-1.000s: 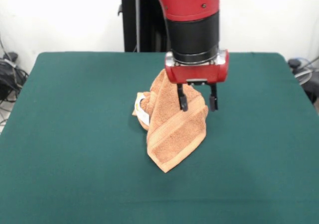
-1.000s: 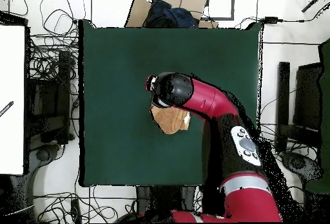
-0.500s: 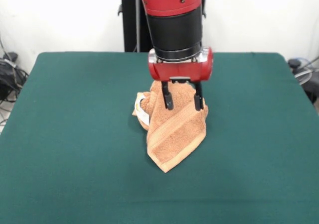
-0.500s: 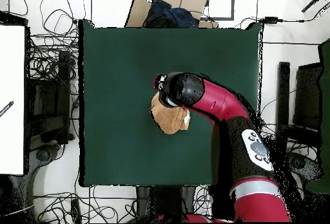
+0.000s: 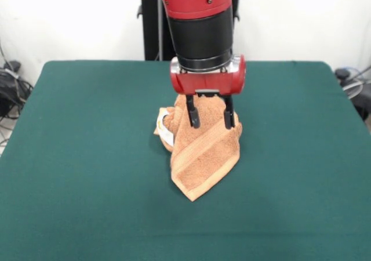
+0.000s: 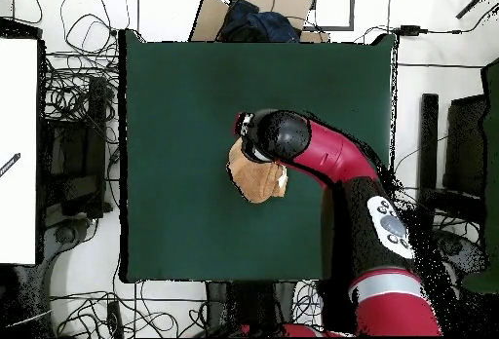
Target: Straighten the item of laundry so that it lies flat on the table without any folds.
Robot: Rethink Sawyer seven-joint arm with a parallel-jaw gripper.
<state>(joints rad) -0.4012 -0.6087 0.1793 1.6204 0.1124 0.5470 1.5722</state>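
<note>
The orange-tan towel (image 5: pixel 203 151) lies crumpled and folded near the middle of the green table (image 5: pixel 87 174), one corner pointing toward the near edge. A woven band runs across its top fold and a white label (image 5: pixel 164 132) shows at its left side. My gripper (image 5: pixel 208 118) hangs open well above the towel's near part, fingers spread over the cloth and holding nothing. In the overhead view the towel (image 6: pixel 255 180) shows partly under the arm's wrist (image 6: pixel 275 135), which hides the gripper.
Cables (image 6: pixel 78 101) and dark equipment lie on the floor left and right of the table. A cardboard box with dark cloth (image 6: pixel 255 14) sits beyond the table's far edge in the overhead view. A white surface (image 6: pixel 18 150) stands at the left.
The gripper moved left in the front view, from beside the towel's right edge to high above its near part. The towel has not moved.
</note>
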